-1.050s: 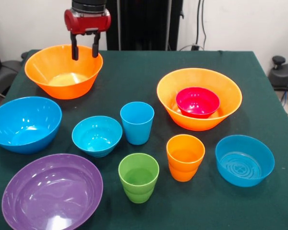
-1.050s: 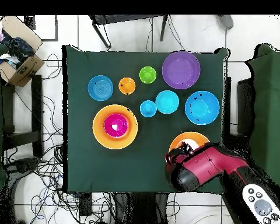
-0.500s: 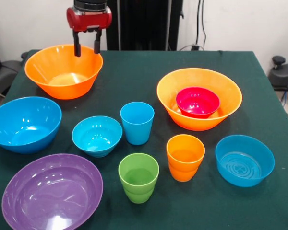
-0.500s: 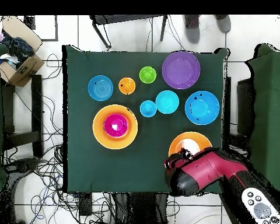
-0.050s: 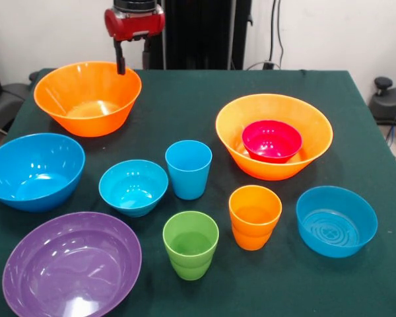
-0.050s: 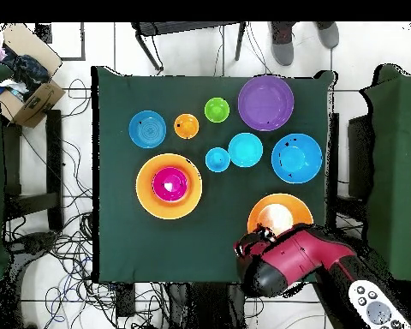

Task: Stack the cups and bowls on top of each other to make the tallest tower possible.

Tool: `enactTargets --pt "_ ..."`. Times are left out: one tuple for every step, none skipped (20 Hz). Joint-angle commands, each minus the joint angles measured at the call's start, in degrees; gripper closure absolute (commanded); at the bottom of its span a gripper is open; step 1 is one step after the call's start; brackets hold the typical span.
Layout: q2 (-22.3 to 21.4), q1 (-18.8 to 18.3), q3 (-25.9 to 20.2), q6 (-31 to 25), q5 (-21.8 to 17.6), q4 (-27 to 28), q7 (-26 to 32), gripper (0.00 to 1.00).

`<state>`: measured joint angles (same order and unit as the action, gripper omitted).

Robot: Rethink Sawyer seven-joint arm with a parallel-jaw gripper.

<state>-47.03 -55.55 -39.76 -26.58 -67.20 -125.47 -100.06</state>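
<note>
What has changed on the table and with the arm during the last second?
Only the arm moved. The gripper, open and holding nothing, stayed above the empty large orange bowl and shifted toward that bowl's rim on the picture's right in the front view. It took hold of nothing and released nothing. All cups and bowls kept their places, and the red bowl still sits inside the other orange bowl.

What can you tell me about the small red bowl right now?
The red bowl is small, glossy plastic, round and upright, open side up and empty. It sits nested inside a large orange bowl, resting on that bowl's floor, a little off centre. Its rim lies below the orange rim. Nothing else touches it; the gripper is off over the other orange bowl.
</note>
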Motion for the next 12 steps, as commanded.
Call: enactTargets --pt "2.24 4.25 0.83 3.44 -2.59 -3.42 0.02 0.00" --pt "2.16 4.53 1.08 3.57 -3.03 -3.35 -0.21 0.00" --pt "2.07 4.82 1.33 3.69 -3.47 -3.29 -0.43 0.00" --pt "2.07 5.02 1.50 4.01 -3.78 -3.28 -0.62 0.00" --pt "2.07 5.20 1.74 4.28 -4.05 -3.17 -0.78 0.00" --pt "2.02 5.47 2.05 4.55 -4.46 -3.01 -1.16 0.00" --pt "1.95 5.79 2.42 4.73 -4.78 -2.88 -1.51 0.00" --pt "1.91 6.01 2.73 4.84 -5.01 -2.73 -1.66 0.00" --pt "1.79 6.34 3.13 5.02 -5.27 -2.62 -1.95 0.00" --pt "1.66 6.59 3.49 5.05 -5.50 -2.56 -2.17 0.00" --pt "1.53 6.88 3.86 5.22 -5.75 -2.50 -2.41 0.00" --pt "1.31 7.24 4.37 5.38 -6.11 -2.37 -2.79 0.00"
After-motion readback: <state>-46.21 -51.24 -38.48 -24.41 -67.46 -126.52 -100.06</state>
